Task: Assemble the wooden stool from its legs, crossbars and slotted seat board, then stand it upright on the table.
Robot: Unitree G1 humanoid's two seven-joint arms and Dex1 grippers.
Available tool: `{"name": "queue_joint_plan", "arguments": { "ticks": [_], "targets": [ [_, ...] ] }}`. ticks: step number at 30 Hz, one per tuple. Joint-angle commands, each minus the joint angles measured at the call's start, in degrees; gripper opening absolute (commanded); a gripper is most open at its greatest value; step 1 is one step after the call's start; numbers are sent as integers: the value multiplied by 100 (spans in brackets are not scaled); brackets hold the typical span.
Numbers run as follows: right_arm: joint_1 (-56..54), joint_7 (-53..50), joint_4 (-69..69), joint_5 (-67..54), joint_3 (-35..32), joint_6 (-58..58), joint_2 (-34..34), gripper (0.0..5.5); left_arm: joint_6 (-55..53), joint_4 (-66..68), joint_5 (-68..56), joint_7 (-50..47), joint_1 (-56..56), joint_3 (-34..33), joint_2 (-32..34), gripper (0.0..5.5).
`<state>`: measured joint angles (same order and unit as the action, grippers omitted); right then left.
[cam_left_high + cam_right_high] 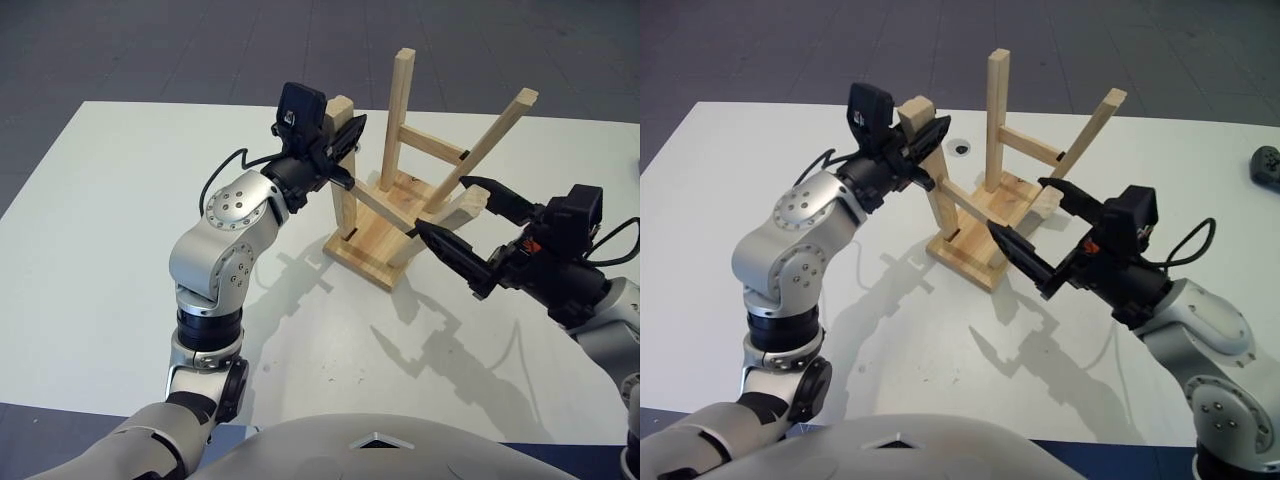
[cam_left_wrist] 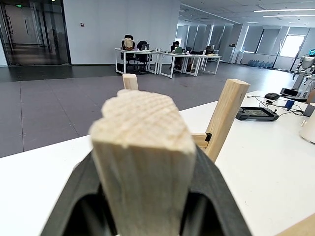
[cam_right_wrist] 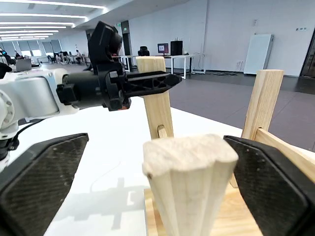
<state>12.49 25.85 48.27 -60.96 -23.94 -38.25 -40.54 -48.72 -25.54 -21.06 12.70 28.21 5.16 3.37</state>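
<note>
On the white desk, the pale wooden stool lies inverted on its slotted seat board, with the left gripper clenched on one upright leg and the right gripper released astride a tilted leg, which likely needs grasping and straightening next.

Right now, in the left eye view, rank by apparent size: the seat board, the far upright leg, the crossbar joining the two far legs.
Largest: seat board.
Then: far upright leg.
Smallest: crossbar.
The board lies nearer the camera, which flatters it.
</note>
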Motion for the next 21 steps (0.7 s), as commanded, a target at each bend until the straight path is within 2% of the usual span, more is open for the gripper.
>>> {"name": "queue_joint_plan", "arguments": {
  "ticks": [1,19,21],
  "targets": [
    [234,342,-178,121,-293,58,-241,519,-236,176,-75,87,-117,186,36,106],
    [-28,623,-276,-259,-436,-20,-688,230,-153,322,-65,181,-103,277,101,106],
    [-73,600,-265,-235,-326,-46,-706,212,-131,324,-52,167,-127,294,98,106]
  ]
}}
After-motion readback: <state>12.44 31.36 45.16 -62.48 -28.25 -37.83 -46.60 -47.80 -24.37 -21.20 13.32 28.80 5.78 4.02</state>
